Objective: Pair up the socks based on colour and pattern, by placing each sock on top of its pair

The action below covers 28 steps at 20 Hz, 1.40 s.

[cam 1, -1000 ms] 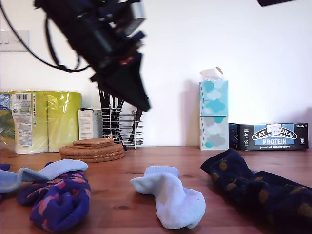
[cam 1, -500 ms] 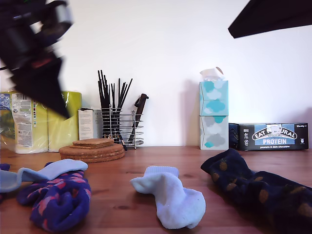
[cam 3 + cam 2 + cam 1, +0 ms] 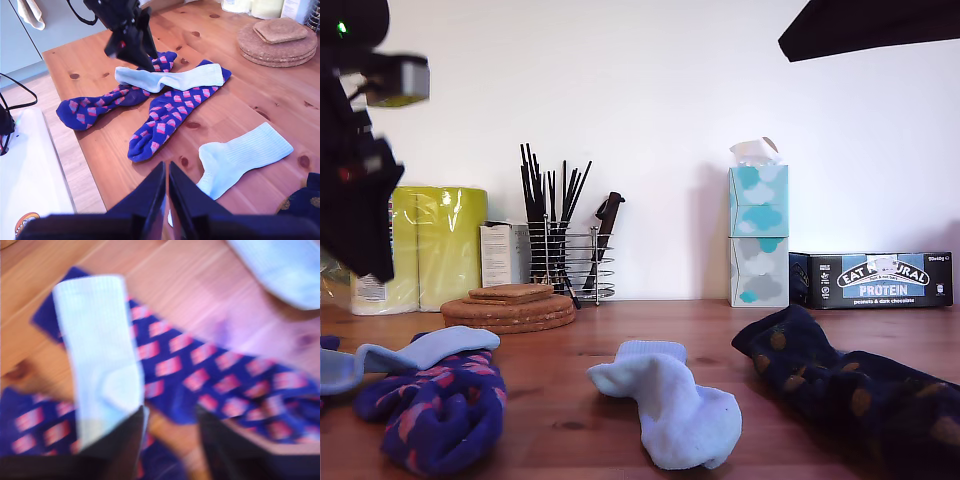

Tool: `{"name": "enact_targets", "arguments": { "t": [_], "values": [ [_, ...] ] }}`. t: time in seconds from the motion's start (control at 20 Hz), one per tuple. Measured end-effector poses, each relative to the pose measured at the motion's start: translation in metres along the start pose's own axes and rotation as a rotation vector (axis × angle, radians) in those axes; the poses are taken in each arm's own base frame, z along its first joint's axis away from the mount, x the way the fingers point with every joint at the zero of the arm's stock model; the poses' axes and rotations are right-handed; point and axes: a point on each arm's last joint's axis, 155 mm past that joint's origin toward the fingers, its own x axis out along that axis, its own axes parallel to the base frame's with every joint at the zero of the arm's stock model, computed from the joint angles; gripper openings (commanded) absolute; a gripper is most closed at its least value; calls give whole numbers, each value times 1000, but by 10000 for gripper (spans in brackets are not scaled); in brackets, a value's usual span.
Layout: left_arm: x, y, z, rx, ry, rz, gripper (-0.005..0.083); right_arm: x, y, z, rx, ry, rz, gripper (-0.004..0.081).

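Exterior view, left to right: our first gripper [image 3: 360, 215] hangs high at the left edge of the frame, above a pale blue sock [image 3: 415, 355] draped across a diamond-patterned sock [image 3: 445, 410] at lower left. Cork mats [image 3: 510, 305] and a wire utensil rack [image 3: 565, 262] sit behind at centre-left. The second pale blue sock [image 3: 670, 405] lies alone at lower centre, and a navy spotted sock [image 3: 850, 390] fills the lower right; whether it is one sock or a stacked pair we cannot tell. From our first wrist camera, blurred, the jaws stand apart with nothing between them, over the pale sock and diamond fabric. Our second gripper [image 3: 166, 200] shows its jaws pressed nearly together and empty, high over the table; that camera shows two diamond socks [image 3: 165, 117] side by side, not stacked, with the pale sock laid across both. Pairing looks unfinished. Likely trouble, as we judge it: a grab at the draped pale sock could catch diamond fabric underneath and drag both. Soft cloth could also slip from a shallow pinch.
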Motion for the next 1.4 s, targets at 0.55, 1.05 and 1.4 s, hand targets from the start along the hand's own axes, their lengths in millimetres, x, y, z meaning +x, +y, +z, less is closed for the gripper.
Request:
{"name": "enact_targets", "arguments": {
  "t": [0.55, 1.05, 1.4],
  "values": [
    [67, 21, -23, 45, 180, 116, 579, 0, 1, 1, -1, -3, 5, -13],
    [69, 28, -12, 54, 146, 163, -22, 0, 4, 1, 0, -5, 23, -13],
    [45, 39, 4, -136, 162, 201, -22, 0, 4, 0, 1, -1, 24, -13]
  ]
}}
